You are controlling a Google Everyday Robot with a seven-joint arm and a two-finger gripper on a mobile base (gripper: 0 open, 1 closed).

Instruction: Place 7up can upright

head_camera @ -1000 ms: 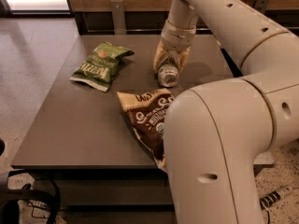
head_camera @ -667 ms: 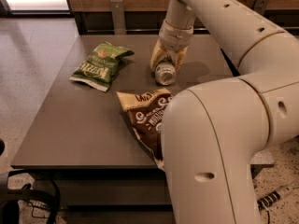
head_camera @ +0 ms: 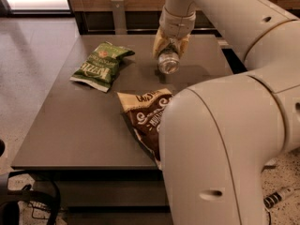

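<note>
The 7up can point(head_camera: 168, 61) is a small silvery can, tilted with its shiny end facing the camera, held just above the dark table point(head_camera: 84, 125) at the far middle. My gripper point(head_camera: 170, 50) hangs down from the white arm and is shut on the can, with its yellowish fingers point(head_camera: 159, 43) on either side of the can's body.
A green chip bag point(head_camera: 100, 65) lies on the table's far left. A brown snack bag point(head_camera: 146, 116) lies at the middle, partly hidden by my large white arm point(head_camera: 220, 139), which covers the table's right front. Floor lies to the left and a dark wall behind.
The gripper with the can has risen a little and shifted slightly left; the can's end now points more toward the camera. The bags have not moved.
</note>
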